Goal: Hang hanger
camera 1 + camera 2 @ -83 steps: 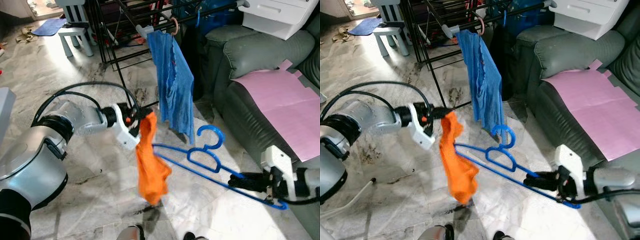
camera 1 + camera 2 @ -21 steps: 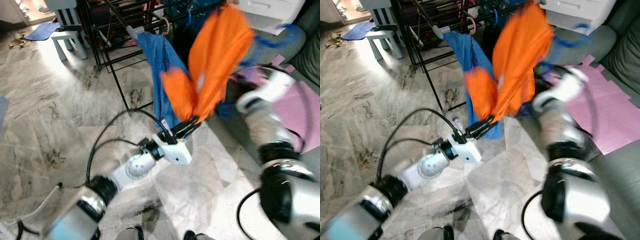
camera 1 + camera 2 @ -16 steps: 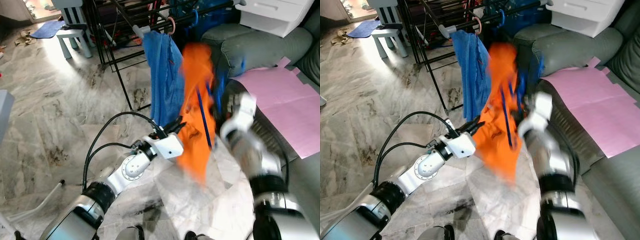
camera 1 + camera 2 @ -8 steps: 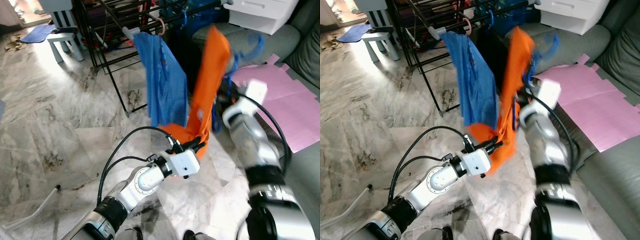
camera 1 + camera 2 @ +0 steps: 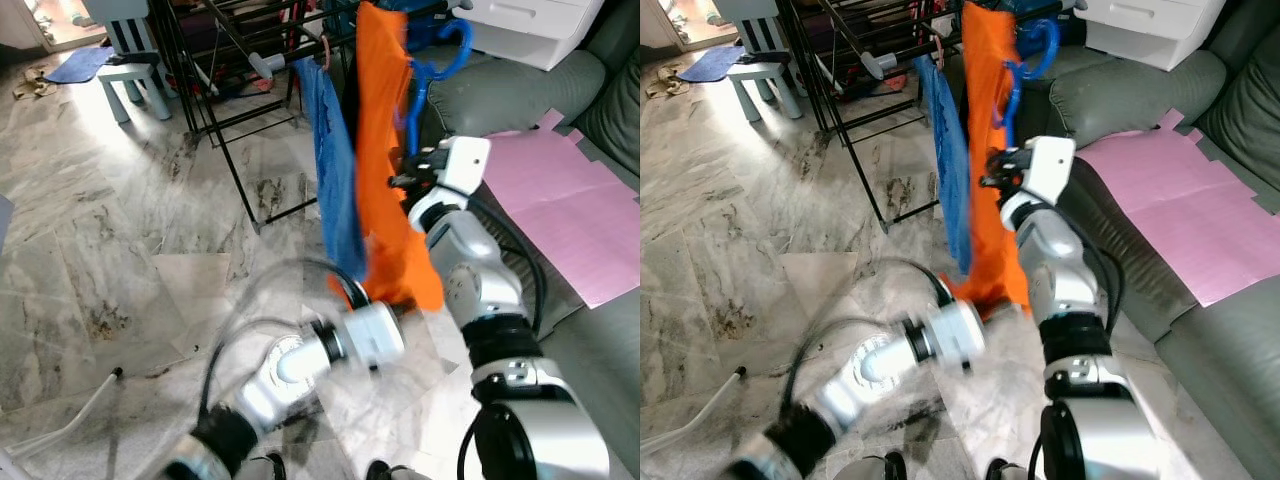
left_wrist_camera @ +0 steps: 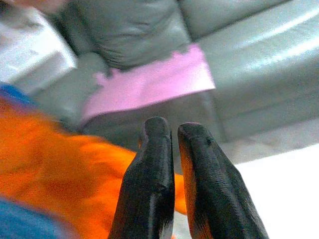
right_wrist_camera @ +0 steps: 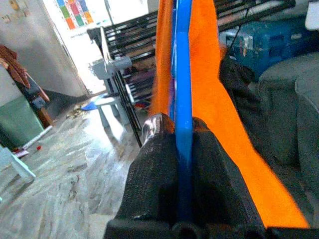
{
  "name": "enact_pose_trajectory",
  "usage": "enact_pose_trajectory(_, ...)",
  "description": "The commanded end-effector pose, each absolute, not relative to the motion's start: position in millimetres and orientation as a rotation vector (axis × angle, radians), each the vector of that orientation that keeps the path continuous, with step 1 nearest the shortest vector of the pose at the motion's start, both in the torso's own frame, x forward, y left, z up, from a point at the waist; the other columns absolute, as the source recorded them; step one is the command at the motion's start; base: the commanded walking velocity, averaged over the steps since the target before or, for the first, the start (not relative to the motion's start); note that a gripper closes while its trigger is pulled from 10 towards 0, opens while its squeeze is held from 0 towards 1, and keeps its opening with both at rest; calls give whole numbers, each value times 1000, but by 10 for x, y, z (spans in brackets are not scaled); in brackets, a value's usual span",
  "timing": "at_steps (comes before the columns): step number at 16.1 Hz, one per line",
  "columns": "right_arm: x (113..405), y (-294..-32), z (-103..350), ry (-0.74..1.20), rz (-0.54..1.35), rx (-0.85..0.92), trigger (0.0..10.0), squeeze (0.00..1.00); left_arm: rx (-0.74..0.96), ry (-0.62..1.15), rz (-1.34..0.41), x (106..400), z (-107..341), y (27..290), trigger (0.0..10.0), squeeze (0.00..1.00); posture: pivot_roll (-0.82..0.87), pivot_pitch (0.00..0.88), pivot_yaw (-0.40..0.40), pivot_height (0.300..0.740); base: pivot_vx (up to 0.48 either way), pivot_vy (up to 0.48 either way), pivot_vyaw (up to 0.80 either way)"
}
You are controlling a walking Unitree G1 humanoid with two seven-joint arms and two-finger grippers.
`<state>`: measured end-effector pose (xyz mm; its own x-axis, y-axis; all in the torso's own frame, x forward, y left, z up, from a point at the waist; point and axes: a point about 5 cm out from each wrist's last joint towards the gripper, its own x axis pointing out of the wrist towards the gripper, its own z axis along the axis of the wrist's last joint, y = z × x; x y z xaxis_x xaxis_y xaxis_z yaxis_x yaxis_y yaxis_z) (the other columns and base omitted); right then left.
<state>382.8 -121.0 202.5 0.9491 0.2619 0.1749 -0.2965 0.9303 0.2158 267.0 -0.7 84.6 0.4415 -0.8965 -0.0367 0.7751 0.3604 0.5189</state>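
Observation:
An orange garment (image 5: pixel 385 150) hangs on a blue hanger (image 5: pixel 432 62), lifted high beside the black drying rack (image 5: pixel 215 60). My right gripper (image 5: pixel 405 181) is shut on the hanger's blue bar (image 7: pixel 182 124), just right of the cloth at mid height. The hanger's hook reaches up near the rack's top bars; whether it rests on one is hidden. A blue garment (image 5: pixel 335 170) hangs on the rack just left of the orange one. My left gripper (image 6: pixel 169 127) is shut with nothing between its fingers, and its arm (image 5: pixel 335 350) is blurred below the orange hem.
A grey sofa (image 5: pixel 520 95) with a pink sheet (image 5: pixel 580 210) stands to the right, close to my right arm. White drawers (image 5: pixel 530 25) sit above it. A small white chair (image 5: pixel 135 60) and a blue mat (image 5: pixel 75 62) lie at the far left on the marble floor (image 5: pixel 120 220).
The right gripper has lifted the hanger and orange garment higher, closer to the rack. The left gripper has come off the orange hem and its arm now blurs below it.

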Motion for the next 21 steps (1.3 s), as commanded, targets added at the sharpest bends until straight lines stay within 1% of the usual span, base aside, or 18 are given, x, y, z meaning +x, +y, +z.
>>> enact_pose_trajectory(1,3790,-1261,2088,-205,289,228,10000,0,487,-254,-1089,2677,838,39,10000,1000,-63,108,7,740,0,0,0)
enact_pose_trajectory(3,3758,-1316,1986,-182,278,210,10000,0,445,-254,-1058,2681,854,71,10000,1000,-66,106,7,740,0,0,0)
enact_pose_trajectory(4,3705,-1379,1858,-163,260,150,10000,0,362,-235,-1032,2689,880,203,10000,1000,-66,104,8,740,0,0,0)
enact_pose_trajectory(7,3679,-1419,1794,-161,262,51,10000,0,246,-227,-987,2705,945,385,10000,1000,-59,100,5,740,0,0,0)
enact_pose_trajectory(9,3643,-1421,1745,-163,305,-44,10000,0,217,-211,-977,2743,981,545,10000,1000,-55,99,4,740,0,0,0)
enact_pose_trajectory(11,3526,-1429,1631,-166,394,-171,10000,0,253,-211,-938,2862,1057,763,10000,1000,-46,104,0,740,0,0,0)
enact_pose_trajectory(12,3325,-1497,1457,-152,495,-250,10000,0,322,-249,-819,3056,1218,1017,10000,1000,-45,106,0,740,0,0,0)
enact_pose_trajectory(13,3252,-1536,1394,-140,512,-265,10000,0,329,-272,-766,3129,1299,1096,10000,1000,-45,106,0,740,0,0,0)
enact_pose_trajectory(14,3128,-1568,1317,-119,563,-233,10000,0,317,-305,-676,3232,1419,1183,10000,1000,-52,106,0,740,0,0,0)
enact_pose_trajectory(16,2996,-1548,1276,-100,653,-169,10000,0,292,-336,-607,3301,1518,1218,10000,1000,-64,107,5,740,0,0,0)
enact_pose_trajectory(17,2929,-1546,1264,-93,696,-169,10000,0,283,-352,-597,3318,1570,1210,10000,1000,-67,107,7,740,0,0,0)
enact_pose_trajectory(18,2859,-1581,1244,-75,736,-184,10000,0,297,-371,-623,3316,1628,1179,10000,1000,-71,106,9,740,0,0,0)
enact_pose_trajectory(19,2859,-1581,1244,-75,736,-184,10000,0,297,-371,-623,3316,1628,1179,10000,1000,-71,106,9,740,0,0,0)
enact_pose_trajectory(20,2777,-1684,1229,-40,814,-209,10000,0,417,-382,-711,3291,1642,1193,10000,1000,-68,106,12,740,0,0,0)
enact_pose_trajectory(21,2734,-1720,1224,-17,863,-219,10000,0,467,-379,-724,3306,1645,1242,10000,1000,-65,106,14,740,0,0,0)
